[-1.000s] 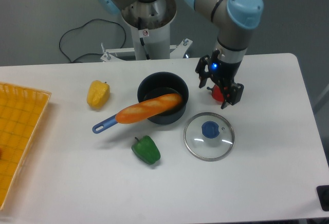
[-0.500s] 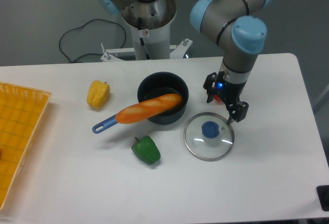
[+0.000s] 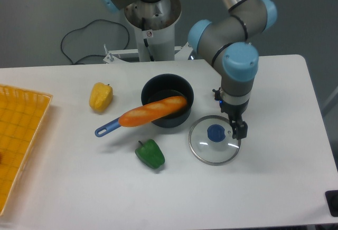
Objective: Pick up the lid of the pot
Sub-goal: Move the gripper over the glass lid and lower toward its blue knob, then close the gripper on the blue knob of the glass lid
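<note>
The pot lid (image 3: pixel 205 152) is lying on the table (image 3: pixel 274 198). Its blue knob (image 3: pixel 216 133) is sitting nearer the table's front edge, and a bit left in view, than the gripper (image 3: pixel 228 113), whose fingers are standing spread apart.

Bright light, soft faint shadows, mostly sharp

White table (image 3: pixel 95 198), bearing: black blue-handled pot (image 3: pixel 171 122); clear round glass lid (image 3: pixel 211 152), blue-knobbed; yellow pepper (image 3: pixel 100 97); green pepper (image 3: pixel 151 155); yellow slatted crate (image 3: pixel 24 130); black object (image 3: pixel 331 203).
</note>
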